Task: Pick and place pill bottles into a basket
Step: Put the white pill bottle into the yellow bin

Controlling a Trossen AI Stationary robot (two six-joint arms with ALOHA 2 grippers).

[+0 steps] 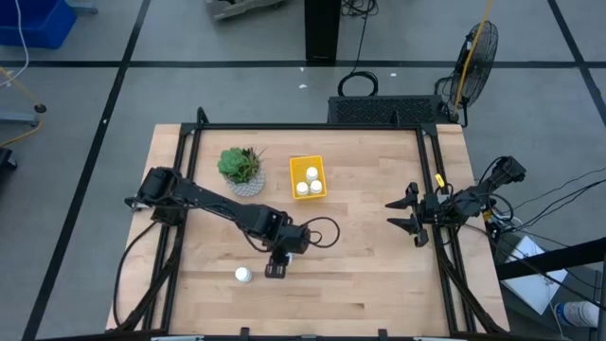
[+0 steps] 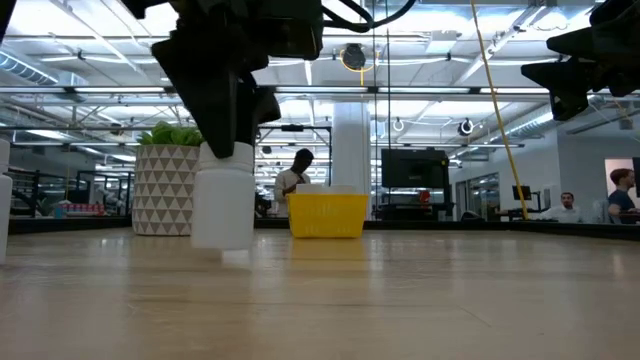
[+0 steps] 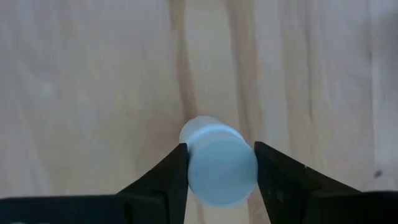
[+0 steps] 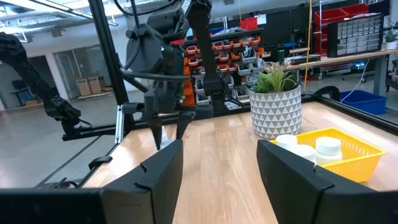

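- Worktop [image 1: 379,256]: wooden, both arms over it.
- Plant pot [image 1: 240,169]: back-left area, just beside the basket.
- Basket [image 1: 308,177]: yellow, mid-back of the worktop; three pill bottles [image 1: 305,181] inside.
- Left tool [image 1: 276,264]: front-left area, pointing down, fingers [image 3: 171,180] clamped on either side of a white bottle [image 3: 219,163]; in the low view that bottle [image 2: 223,207] stands upright, at or just above the worktop, can't tell which.
- Right tool [image 1: 409,215]: parked at the right edge, well apart from the basket, fingers [image 4: 155,171] spread apart, nothing between them.
- Loose bottle [image 1: 243,275]: on the worktop, just beside the left tool.
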